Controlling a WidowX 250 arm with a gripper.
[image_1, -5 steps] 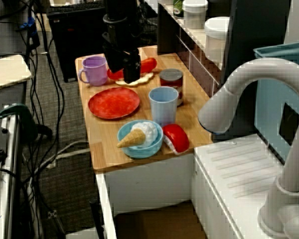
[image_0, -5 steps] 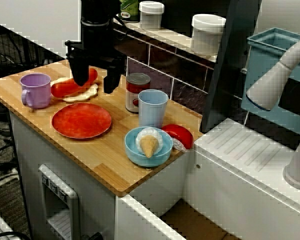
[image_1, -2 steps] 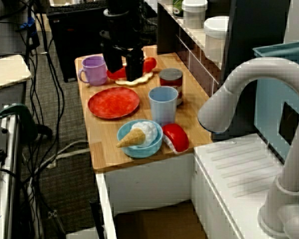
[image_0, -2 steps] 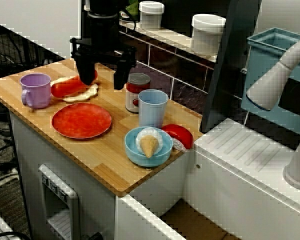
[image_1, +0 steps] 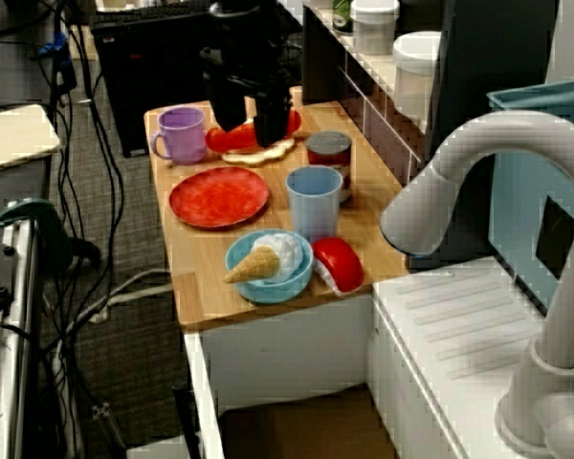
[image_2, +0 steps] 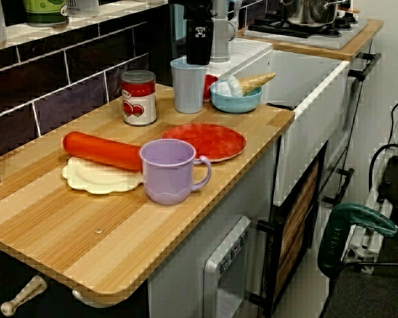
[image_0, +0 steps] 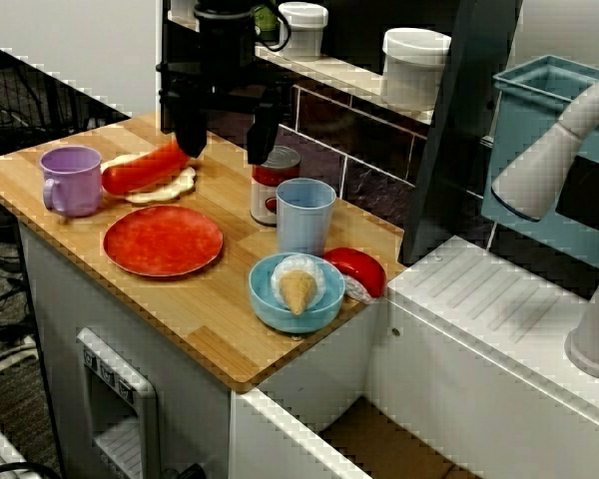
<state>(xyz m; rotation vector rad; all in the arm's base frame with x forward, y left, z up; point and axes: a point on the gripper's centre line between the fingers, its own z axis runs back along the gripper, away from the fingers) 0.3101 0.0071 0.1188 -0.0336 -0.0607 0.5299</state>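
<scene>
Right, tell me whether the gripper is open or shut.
Open. The gripper hangs with its two fingers spread wide and nothing held between them; the red sausage lies free on its white plate.

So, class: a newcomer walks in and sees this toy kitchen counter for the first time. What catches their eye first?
The black hand hangs open over the back of the wooden counter, by a red sausage lying on a cream plate. Nearer the front edge, a blue bowl holds an ice cream cone, with a flat red plate beside it.
</scene>
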